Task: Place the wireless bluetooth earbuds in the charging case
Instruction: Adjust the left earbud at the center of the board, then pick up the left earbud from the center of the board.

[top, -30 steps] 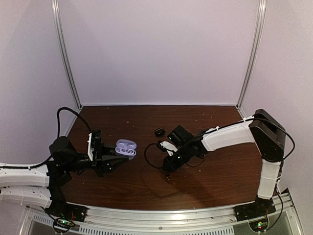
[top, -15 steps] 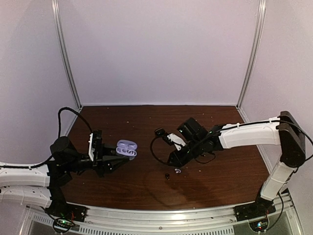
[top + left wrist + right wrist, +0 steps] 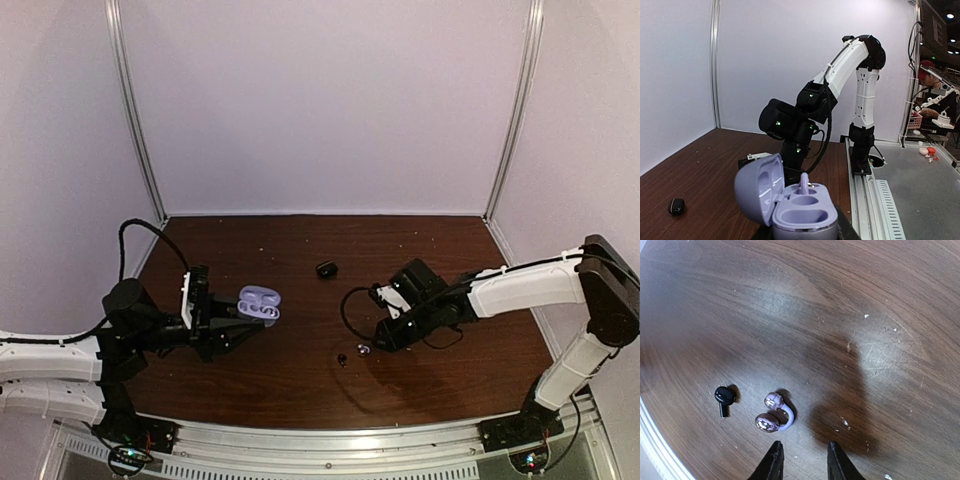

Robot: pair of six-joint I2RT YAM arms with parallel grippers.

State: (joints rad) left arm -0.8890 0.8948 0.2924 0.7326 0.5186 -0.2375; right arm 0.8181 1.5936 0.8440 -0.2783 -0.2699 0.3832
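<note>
Nearest the bench [image 3: 300,395] front edge, two loose buds lie side by side and a little apart: black earbud [image 3: 343,360] on the left, stem type, and lavender earbud [image 3: 363,349] on the right. In the right wrist view the lavender earbud [image 3: 772,412] is a shiny clip shape with two round ends joined by a curved band, and the black earbud [image 3: 725,396] is near it, not touching. Right fingers [image 3: 774,462] are apart with nothing between them, hovering over the bench just beside the lavender earbud. Right arm [image 3: 520,285] reaches in low from the right. Further left and a bit further back, left fingers [image 3: 232,330] are clamped on the lavender charging case [image 3: 258,303], held off the bench, lid open and swung to one side. In the left wrist view the lavender charging case [image 3: 800,212] has a lavender piece [image 3: 804,184] standing up in its far well. Further back, a small black rounded item [image 3: 326,269] sits alone on the bench, well apart from both arms; can't tell what it is.
</note>
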